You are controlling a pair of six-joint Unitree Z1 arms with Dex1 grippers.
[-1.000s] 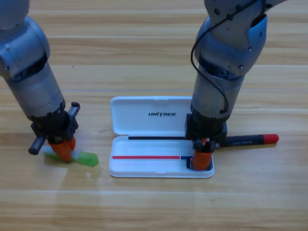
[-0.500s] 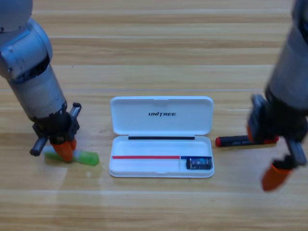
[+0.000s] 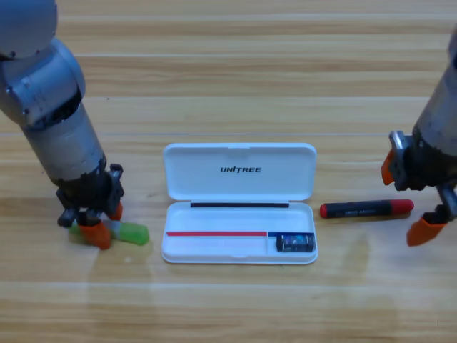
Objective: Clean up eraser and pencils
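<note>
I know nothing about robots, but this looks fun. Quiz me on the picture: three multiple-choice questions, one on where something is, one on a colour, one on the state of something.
1. Where is the eraser?
A. On the bare table beside the green pencil
B. In the right-end compartment of the white case's tray
C. Between the right gripper's jaws

2. What colour is the pencil under the left gripper?
A. Light green
B. Yellow
C. Black with red ends

3. How does the right gripper stand?
A. Shut on the black pencil
B. Shut on the eraser
C. Open, holding nothing

Answers:
1 B: the small dark block lies inside the tray at its right end.
2 A: the green pencil sticks out to the right of that gripper.
3 C: its orange jaws are spread apart beside the red end of the black pencil, which lies on the table.
</note>
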